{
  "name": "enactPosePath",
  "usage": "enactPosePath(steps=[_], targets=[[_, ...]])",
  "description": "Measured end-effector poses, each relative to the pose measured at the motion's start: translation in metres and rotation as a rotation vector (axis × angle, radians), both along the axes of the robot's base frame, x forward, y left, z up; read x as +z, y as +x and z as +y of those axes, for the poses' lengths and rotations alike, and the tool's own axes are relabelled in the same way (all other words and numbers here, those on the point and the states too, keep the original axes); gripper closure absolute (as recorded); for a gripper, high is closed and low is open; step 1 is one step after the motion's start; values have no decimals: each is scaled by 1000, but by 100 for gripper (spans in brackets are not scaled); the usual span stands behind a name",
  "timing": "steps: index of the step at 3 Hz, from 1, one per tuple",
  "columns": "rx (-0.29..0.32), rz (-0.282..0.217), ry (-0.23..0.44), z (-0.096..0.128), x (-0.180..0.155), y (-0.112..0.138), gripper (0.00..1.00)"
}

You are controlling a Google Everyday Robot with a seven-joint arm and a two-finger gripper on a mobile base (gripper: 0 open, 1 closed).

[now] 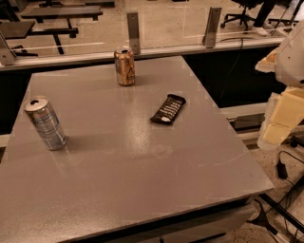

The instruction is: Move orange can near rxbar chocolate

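A grey table with a smooth, faintly glossy top fills most of the view, its surface showing soft reflections and a few pale scuffs near the middle. The orange can stands upright near the far edge, a little left of centre, its silver top facing up. The bar lies flat on the table, right of centre, turned on a diagonal, well apart from the orange can and nearer to the camera than it. A silver can with blue stripes stands by the left edge, leaning slightly in the view, well apart from both. Behind the table runs a low rail carrying a glass panel held by metal posts, and beyond the glass lie a pale speckled floor, dark benches at upper left and an office chair at upper right. The gripper, seen as pale yellow and white blocks, hangs off the table's right side, away from all three things; it is spread wide open. Black cables trail on the floor below it
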State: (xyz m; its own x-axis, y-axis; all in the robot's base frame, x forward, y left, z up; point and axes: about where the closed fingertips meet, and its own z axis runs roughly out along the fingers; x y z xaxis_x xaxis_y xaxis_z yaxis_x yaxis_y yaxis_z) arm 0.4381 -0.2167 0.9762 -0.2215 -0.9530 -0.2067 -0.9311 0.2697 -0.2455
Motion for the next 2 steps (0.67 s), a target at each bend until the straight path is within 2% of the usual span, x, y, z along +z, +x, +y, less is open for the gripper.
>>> enactPosePath(steps=[1,2], targets=[[-2,-4,2,1,1,1,0],[-1,-21,31,9,2,17,0]])
